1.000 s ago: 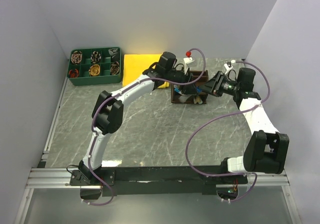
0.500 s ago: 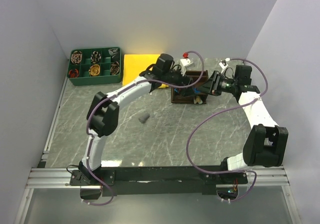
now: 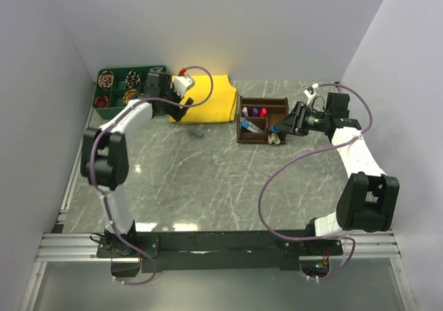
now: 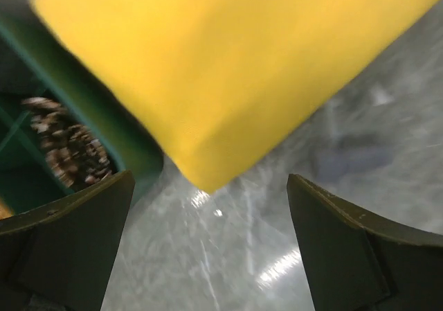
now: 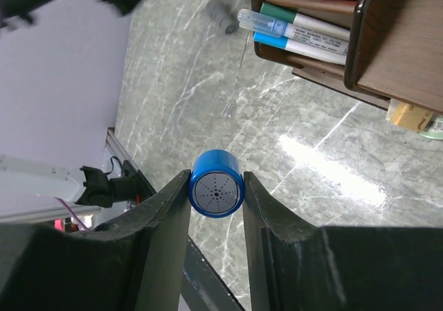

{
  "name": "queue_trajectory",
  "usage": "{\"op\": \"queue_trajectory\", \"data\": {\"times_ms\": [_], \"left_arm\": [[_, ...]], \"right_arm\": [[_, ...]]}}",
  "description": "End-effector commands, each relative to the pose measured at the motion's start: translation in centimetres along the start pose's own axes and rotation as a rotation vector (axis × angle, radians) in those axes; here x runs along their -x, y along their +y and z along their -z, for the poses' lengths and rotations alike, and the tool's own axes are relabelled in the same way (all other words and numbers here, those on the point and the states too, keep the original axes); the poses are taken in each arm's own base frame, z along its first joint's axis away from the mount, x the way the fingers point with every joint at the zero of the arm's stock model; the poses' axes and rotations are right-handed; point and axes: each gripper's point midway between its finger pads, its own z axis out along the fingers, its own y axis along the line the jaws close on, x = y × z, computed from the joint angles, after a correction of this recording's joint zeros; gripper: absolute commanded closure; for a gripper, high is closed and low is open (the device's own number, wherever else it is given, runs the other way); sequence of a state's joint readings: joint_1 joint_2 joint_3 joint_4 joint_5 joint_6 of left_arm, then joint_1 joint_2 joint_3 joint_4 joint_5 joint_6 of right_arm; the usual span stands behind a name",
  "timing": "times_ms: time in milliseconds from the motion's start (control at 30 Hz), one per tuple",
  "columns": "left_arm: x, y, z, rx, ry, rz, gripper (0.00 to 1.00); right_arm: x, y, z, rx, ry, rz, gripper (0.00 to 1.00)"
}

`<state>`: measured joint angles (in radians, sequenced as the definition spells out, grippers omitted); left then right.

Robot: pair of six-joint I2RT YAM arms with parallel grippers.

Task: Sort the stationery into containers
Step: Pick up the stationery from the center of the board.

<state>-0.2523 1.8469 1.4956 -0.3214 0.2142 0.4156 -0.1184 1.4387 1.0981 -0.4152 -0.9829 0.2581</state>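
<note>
While the left pincer (image 4: pixel 210 186) gapes, the right pincer (image 5: pixel 216 181) pinches a blue marker (image 5: pixel 216 193) end-on.

Your left arm has swung off the organiser (image 3: pixel 261 120) to the far left. Its pincer (image 4: pixel 209 179) now hangs spread over the yellow cloth's (image 3: pixel 208 98) corner beside the green tray (image 3: pixel 131 110). A small grey piece (image 3: pixel 196 135) has landed on the tabletop (image 3: pixel 208 179). The organiser's markers (image 3: pixel 254 111) are now uncovered. Your right pincer (image 5: pixel 216 186), clamping a blue-capped marker (image 5: pixel 216 193), shifted slightly.
</note>
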Motion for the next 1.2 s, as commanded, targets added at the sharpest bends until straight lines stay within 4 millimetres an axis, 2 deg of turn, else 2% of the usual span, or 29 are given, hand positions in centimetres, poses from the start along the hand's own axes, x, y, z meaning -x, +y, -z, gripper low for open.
{"op": "queue_trajectory", "data": {"times_ms": [0, 33, 67, 100, 200, 233, 400, 433, 533, 600, 633, 700, 733, 800, 1000, 1167], "left_arm": [[-3.1, -1.9, -5.6, -0.152, 0.047, -0.263, 0.02], [-1.7, -1.3, -6.2, -0.149, 0.020, -0.286, 0.03], [-2.7, -1.7, -7.7, -0.185, 0.045, -0.295, 0.05], [-1.6, -1.3, -7.9, -0.190, 0.030, -0.303, 0.05], [-1.5, -1.7, -8.4, -0.212, -0.001, -0.342, 0.05], [-1.0, -2.0, -8.0, -0.227, -0.022, -0.353, 0.05], [-1.2, -4.2, -6.9, -0.287, -0.032, -0.409, 0.04], [-0.5, -4.8, -6.2, -0.307, -0.056, -0.413, 0.04], [0.1, -6.4, -4.9, -0.365, -0.089, -0.441, 0.04], [0.3, -7.5, -4.8, -0.404, -0.107, -0.473, 0.06], [-0.5, -8.0, -4.8, -0.439, -0.087, -0.496, 0.07], [0.0, -8.6, -4.7, -0.476, -0.091, -0.510, 0.10], [-0.6, -8.9, -5.1, -0.498, -0.077, -0.502, 0.11], [-0.4, -9.3, -4.9, -0.534, -0.066, -0.488, 0.14], [-3.3, -11.9, -4.6, -0.649, 0.022, -0.441, 0.24], [-5.5, -14.5, -3.7, -0.690, 0.059, -0.430, 0.26]], "right_arm": [[0.8, 0.0, 0.3, -0.009, -0.020, 0.044, 1.00], [0.8, 0.0, 0.3, -0.010, -0.019, 0.046, 1.00], [0.9, 0.1, 0.4, -0.009, -0.021, 0.052, 1.00], [0.8, 0.1, 0.5, -0.012, -0.019, 0.058, 1.00], [0.6, -0.1, 0.9, -0.019, -0.026, 0.055, 1.00], [0.3, -0.2, 1.1, -0.021, -0.027, 0.048, 1.00], [-0.5, -0.6, 1.6, -0.030, -0.037, 0.029, 1.00], [-0.7, -0.8, 1.6, -0.033, -0.037, 0.024, 1.00], [-0.8, -0.9, 1.6, -0.035, -0.037, 0.016, 1.00], [-0.7, -0.9, 1.6, -0.034, -0.039, 0.018, 1.00], [-0.6, -1.0, 1.6, -0.034, -0.038, 0.018, 1.00], [-0.4, -1.0, 1.5, -0.034, -0.037, 0.019, 1.00], [-0.2, -1.1, 1.6, -0.036, -0.043, 0.022, 1.00], [-0.1, -1.0, 1.5, -0.034, -0.043, 0.024, 1.00], [-0.4, -1.1, 1.7, -0.032, -0.045, 0.021, 1.00], [-0.6, -1.4, 1.7, -0.032, -0.050, 0.011, 1.00]]}}
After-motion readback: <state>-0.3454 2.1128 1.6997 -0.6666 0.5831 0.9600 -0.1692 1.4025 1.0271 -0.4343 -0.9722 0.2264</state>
